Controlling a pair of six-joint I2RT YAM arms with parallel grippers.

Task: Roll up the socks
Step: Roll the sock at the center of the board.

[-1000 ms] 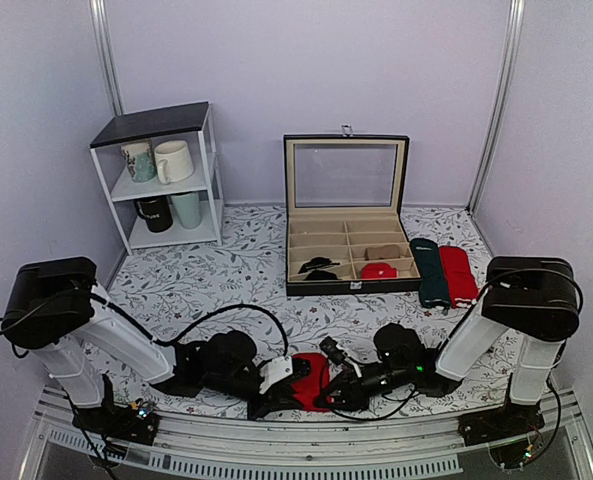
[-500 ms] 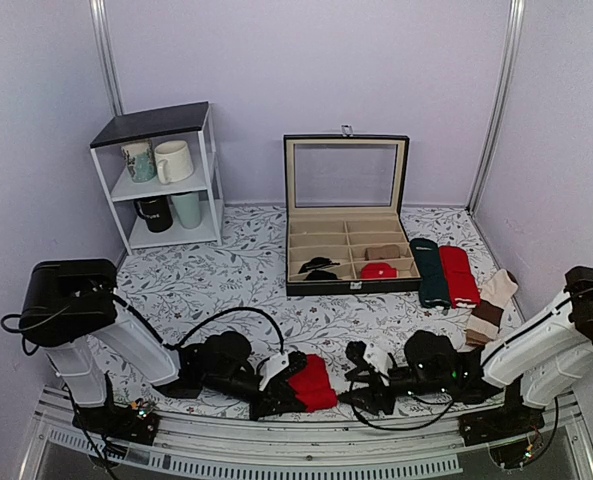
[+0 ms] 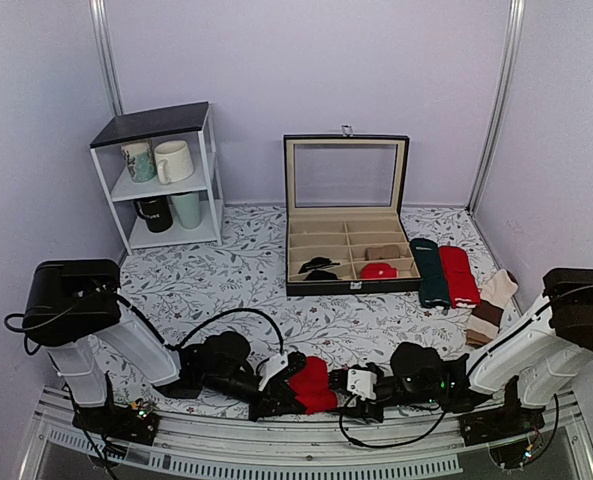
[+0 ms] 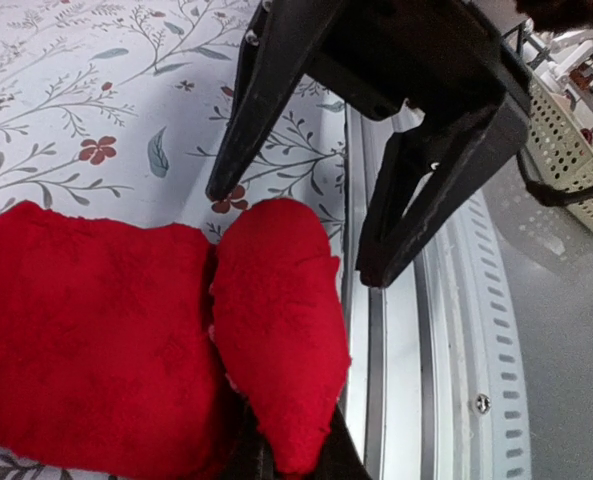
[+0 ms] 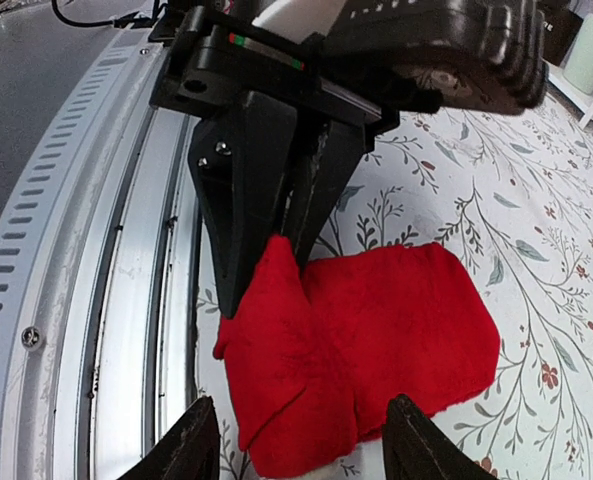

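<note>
the socks (image 3: 312,382) lie as 1 compact red bundle at the near edge of the counter (image 3: 226,285), hard against the rail (image 5: 126,250), between the 2 arms. only red knit shows; it is soft and fuzzy, with rounded, slumping edges. the bundle has 2 parts: a flat slab (image 4: 86,340) on the counter side and a thick rounded fold (image 4: 276,320) on the rail side. the fold's long axis runs along the rail, from the left jaws toward the right jaws.

the left jaws are pinched tight on 1 end of the fold, holding it. the right jaws face them from the other end and stand wide, holding nothing; the bundle's near edge sits just inside their gap, touching neither tip as far as i can tell. both arms are close, but only the left has a grip.

the rail is hard slotted metal. the counter wears a smooth floral print, so the knit will likely slide or sag rather than stay stiff when pushed.
</note>
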